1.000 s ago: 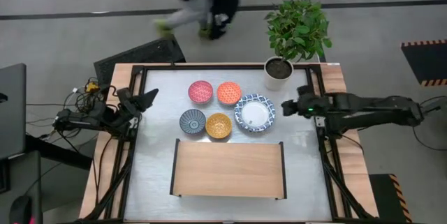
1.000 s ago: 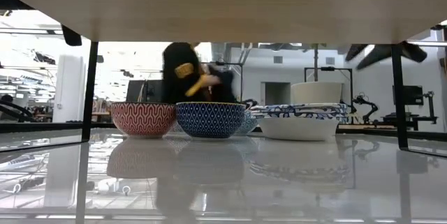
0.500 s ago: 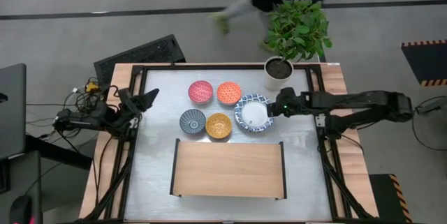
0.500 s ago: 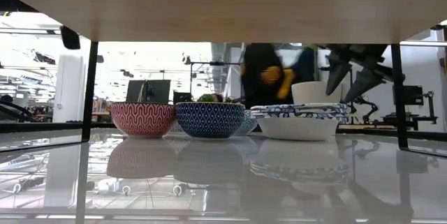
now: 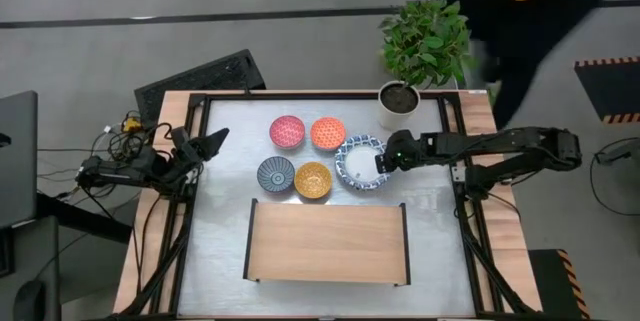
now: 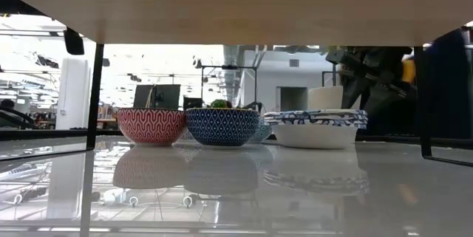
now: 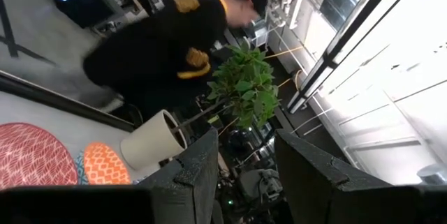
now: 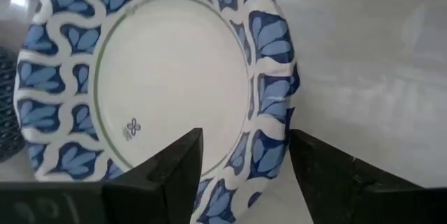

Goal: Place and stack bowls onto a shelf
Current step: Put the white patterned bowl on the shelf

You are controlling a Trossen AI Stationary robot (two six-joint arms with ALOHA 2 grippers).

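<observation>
Grey table top (image 5: 440, 231) with bowls, shelf (image 5: 327, 243) and potted plant (image 5: 424, 46).
Right gripper (image 5: 382, 160), jaws spread, straddles the blue-and-white bowl's (image 8: 167, 77) right rim; four small bowls (image 5: 300, 156) crowd its left, the plant stands just beyond. Left gripper (image 5: 212, 140) waits open at the left edge; a person (image 5: 535, 21) passes behind.

Between the open fingers of the right gripper (image 8: 244, 155) sits a large bowl (image 5: 360, 163) with a blue leaf-pattern rim and white inside. Beyond it are pink-red (image 5: 287, 131), orange (image 5: 327, 132), yellow (image 5: 313, 178) and dark blue-grey (image 5: 276, 173) patterned bowls. The shelf (image 5: 328, 243) is pale wood with black end frames.
</observation>
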